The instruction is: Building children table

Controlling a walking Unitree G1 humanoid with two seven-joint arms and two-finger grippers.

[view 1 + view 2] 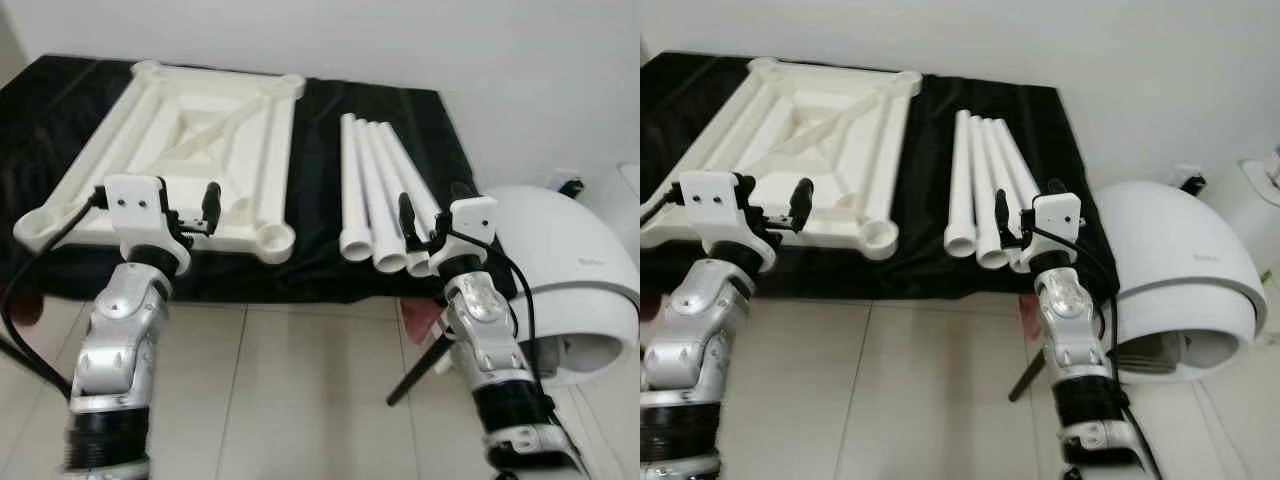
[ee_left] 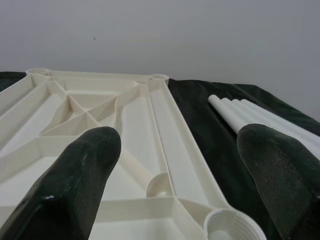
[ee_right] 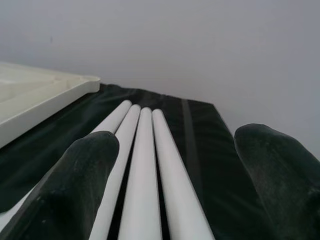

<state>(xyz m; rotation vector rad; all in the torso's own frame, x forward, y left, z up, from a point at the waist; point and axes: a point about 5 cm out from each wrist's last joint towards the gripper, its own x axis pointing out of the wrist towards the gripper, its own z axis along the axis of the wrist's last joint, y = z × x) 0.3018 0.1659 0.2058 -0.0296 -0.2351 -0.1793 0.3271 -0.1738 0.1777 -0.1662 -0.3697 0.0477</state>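
Left eye view, right pincer partly hiding 4 legs' ends, tabletop upturned

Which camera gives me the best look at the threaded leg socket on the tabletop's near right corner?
The left wrist view: the socket sits close, its threads visible, just ahead of the open left gripper. Both eye views show the same socket smaller, as a plain ring on the upturned tabletop.

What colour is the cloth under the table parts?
Black cloth, clearest in the left eye view.
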